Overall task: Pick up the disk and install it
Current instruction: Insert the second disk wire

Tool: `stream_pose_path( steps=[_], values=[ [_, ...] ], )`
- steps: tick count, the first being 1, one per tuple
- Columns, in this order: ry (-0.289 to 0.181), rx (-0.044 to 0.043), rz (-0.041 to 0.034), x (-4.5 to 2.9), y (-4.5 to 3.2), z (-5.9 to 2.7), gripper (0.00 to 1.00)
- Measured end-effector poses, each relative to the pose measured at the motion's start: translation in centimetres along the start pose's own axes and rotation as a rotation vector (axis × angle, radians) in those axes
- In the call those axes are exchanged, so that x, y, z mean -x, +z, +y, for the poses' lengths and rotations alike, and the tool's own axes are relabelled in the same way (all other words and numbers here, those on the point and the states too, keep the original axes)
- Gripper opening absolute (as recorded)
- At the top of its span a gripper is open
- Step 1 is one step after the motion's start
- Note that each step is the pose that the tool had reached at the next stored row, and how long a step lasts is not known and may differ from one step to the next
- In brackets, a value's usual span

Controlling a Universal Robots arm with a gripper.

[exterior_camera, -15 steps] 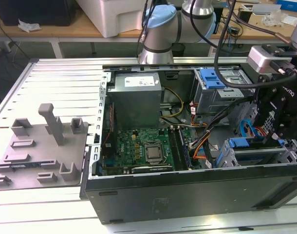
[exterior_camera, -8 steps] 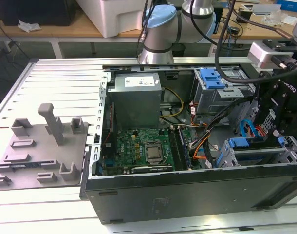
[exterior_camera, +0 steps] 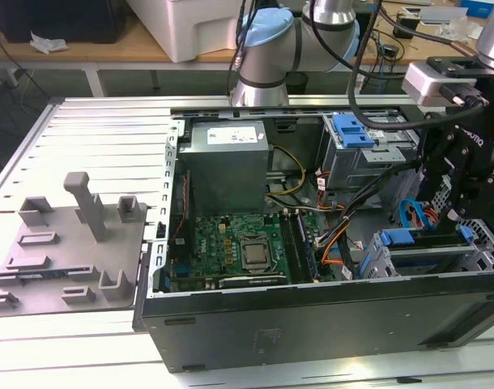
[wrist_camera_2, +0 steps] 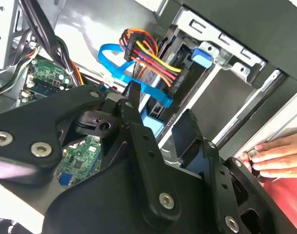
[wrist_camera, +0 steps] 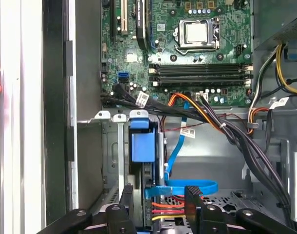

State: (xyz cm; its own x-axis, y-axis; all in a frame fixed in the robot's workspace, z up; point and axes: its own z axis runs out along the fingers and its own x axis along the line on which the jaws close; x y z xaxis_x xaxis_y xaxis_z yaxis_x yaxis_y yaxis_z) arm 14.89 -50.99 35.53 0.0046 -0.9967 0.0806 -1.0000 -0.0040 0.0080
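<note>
The gripper (exterior_camera: 464, 212) hangs over the open computer case (exterior_camera: 312, 324), at about 3 o'clock of the case as the exterior view sees it. In both wrist views its two jaws are spread apart and pinch nothing. The disk (wrist_camera: 141, 145) sits on its edge in the metal drive cage (wrist_camera: 112, 161) just below the jaws, with its blue bracket turned up to the camera. In the exterior view the visible blue strip runs roughly from 9 to 3 o'clock, so the long axis seems to lie this way. Things crowd close around it: one flat blue cable (wrist_camera: 187, 186) loops across the gap between the jaws, and one bundle of red, orange and yellow wires (wrist_camera_2: 153, 56) goes into the plug beside the disk. A second blue bracket (exterior_camera: 351, 130) sits at 1 o'clock of the case. There is one motherboard (exterior_camera: 239, 247) and one grey power supply box (exterior_camera: 227, 158) – both well apart from the gripper. One hand (wrist_camera_2: 277, 158) is beyond the case's outer edge. One grey fixture plate (exterior_camera: 69, 243) lies on the worktop (exterior_camera: 101, 138) at 9 o'clock.
</note>
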Motion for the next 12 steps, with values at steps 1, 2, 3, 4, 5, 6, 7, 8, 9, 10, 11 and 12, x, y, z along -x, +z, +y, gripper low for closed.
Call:
stream_pose_path(
  steps=[1,2,3,4,5,6,7,8,9,10,11,12],
  values=[
    [0.0,-0.0032,0.0,0.03,-0.04,0.34,0.54],
    [0.001,-0.0057,0.0,0.09,-0.08,0.54,0.54],
    [0.001,-0.0079,-0.0001,0.17,-0.12,0.65,0.54],
    [0.002,-0.0111,0.0,0.27,-0.17,0.83,0.54],
    [0.002,-0.0133,0.0,0.34,-0.19,0.99,0.54],
    [0.002,-0.0153,0.0,0.4,-0.21,1.17,0.54],
    [0.002,-0.0184,0.0,0.5,-0.22,1.46,0.54],
    [0.003,-0.0223,0.0,0.59,-0.23,1.77,0.52],
    [0.003,-0.0261,0.0,0.66,-0.24,2.07,0.39],
    [0.003,-0.0285,0.0,0.68,-0.24,2.29,0.33],
    [0.004,-0.0341,0.0,0.7,-0.23,2.82,0.27],
    [0.004,-0.0373,0.0,0.71,-0.23,3.11,0.21]
  ],
)
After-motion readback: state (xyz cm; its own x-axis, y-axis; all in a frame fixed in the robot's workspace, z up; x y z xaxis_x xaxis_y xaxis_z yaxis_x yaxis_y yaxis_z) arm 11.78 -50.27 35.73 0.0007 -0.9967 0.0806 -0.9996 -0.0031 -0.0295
